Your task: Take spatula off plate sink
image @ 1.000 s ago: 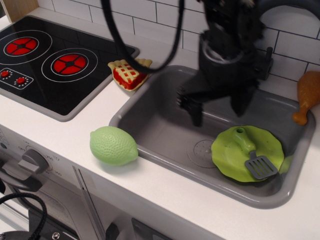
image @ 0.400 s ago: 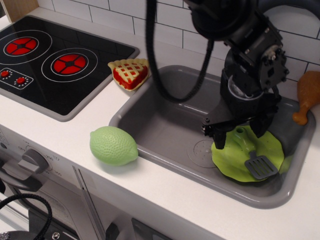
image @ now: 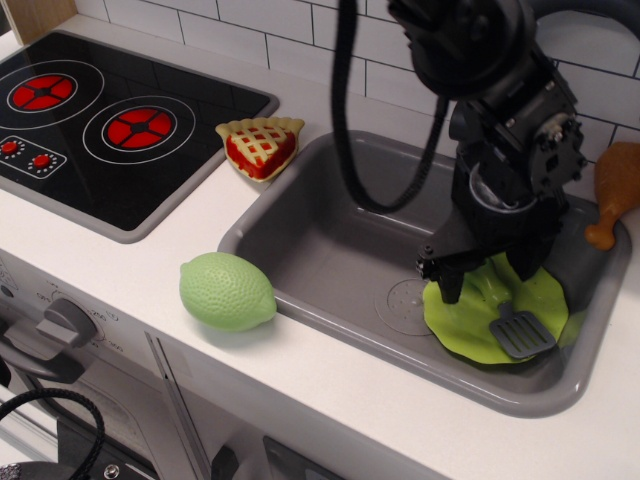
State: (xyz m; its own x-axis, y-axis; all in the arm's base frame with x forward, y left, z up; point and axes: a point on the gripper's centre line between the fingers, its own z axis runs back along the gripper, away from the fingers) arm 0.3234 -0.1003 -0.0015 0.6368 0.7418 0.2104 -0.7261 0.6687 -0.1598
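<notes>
The lime-green plate [image: 462, 322] lies in the right part of the grey sink [image: 310, 250]. The spatula rests on it; its grey slotted blade [image: 521, 333] shows at the plate's front right, and its green handle runs back under my gripper, mostly visible. My gripper [image: 488, 275] is low over the plate and open. One finger [image: 449, 283] stands at the plate's left edge, and the other stands to the right of the handle. The handle lies between them; I cannot tell whether they touch it.
A pale bumpy lime [image: 227, 291] sits on the white counter in front of the sink. A toy pie slice [image: 260, 146] lies at the sink's back left corner. The black stove [image: 100, 120] is at the left. An orange drumstick [image: 614, 192] lies right of the sink.
My gripper has moved right from the middle of the sink and come down over the plate, its fingers now either side of the spatula handle. The spatula and plate have not moved.
</notes>
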